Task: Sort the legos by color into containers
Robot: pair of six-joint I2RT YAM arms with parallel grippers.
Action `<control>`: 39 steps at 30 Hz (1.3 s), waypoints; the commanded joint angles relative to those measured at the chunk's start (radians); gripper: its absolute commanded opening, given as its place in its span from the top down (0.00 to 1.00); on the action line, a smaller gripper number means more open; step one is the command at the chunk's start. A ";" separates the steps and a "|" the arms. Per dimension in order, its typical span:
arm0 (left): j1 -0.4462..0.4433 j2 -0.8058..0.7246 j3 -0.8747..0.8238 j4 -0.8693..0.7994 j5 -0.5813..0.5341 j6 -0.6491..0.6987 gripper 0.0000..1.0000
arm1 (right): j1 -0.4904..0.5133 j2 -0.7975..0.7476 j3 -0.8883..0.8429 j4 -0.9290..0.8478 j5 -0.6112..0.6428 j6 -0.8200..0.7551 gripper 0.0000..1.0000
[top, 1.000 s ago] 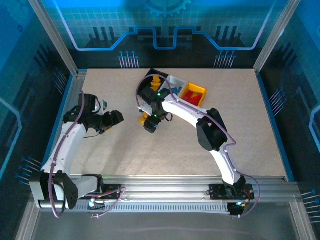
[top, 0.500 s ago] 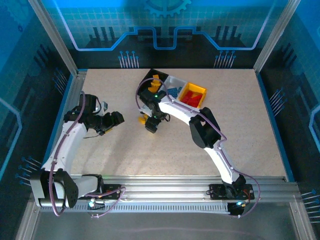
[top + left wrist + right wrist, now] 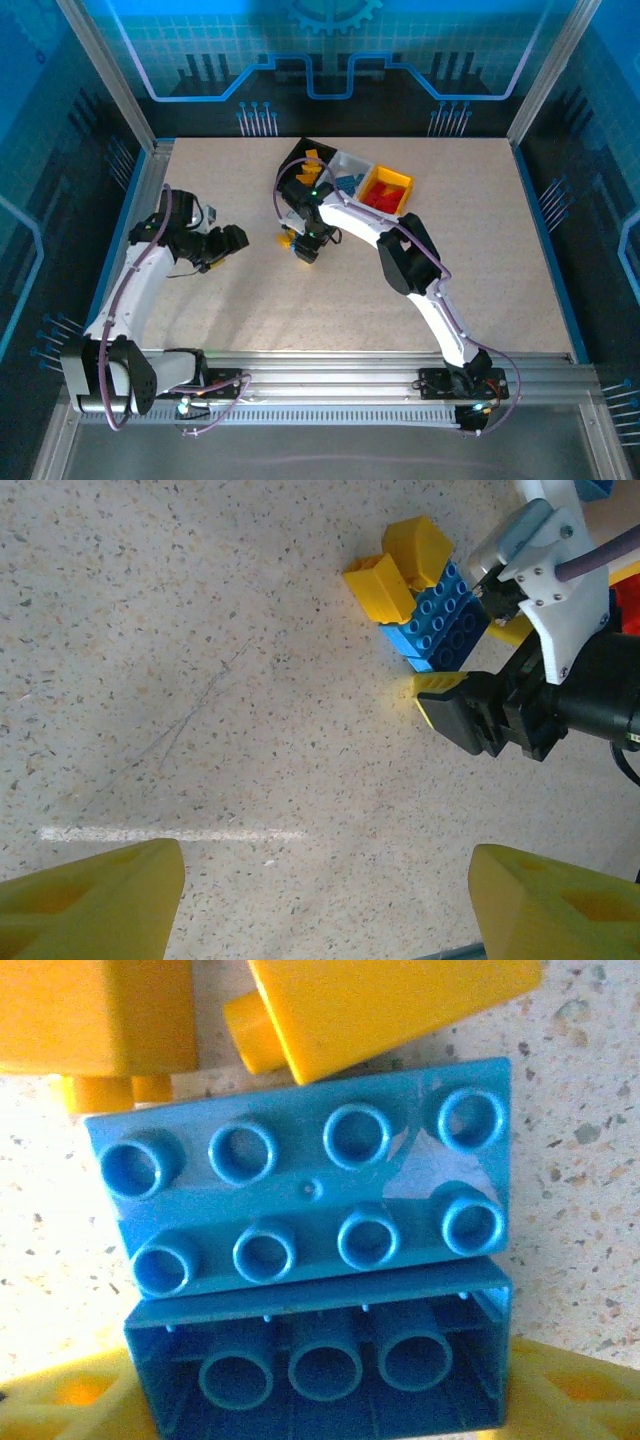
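the right tool (image 3: 320, 1405) is clamped on a blue lego (image 3: 320, 1360) on the bench (image 3: 480, 260), its hollow underside showing and the yellow fingers (image 3: 60, 1405) against both ends. a second blue lego (image 3: 300, 1190) touches it, studs showing, with two yellow legos (image 3: 390, 1000) just beyond. the left tool (image 3: 325, 895) is spread wide, grasping nothing, well apart from the containers (image 3: 352, 157), which hold other legos.
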 commanded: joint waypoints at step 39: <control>-0.232 0.089 -0.029 0.026 -0.080 -0.059 0.23 | -0.409 0.023 0.262 0.120 -0.392 0.642 0.33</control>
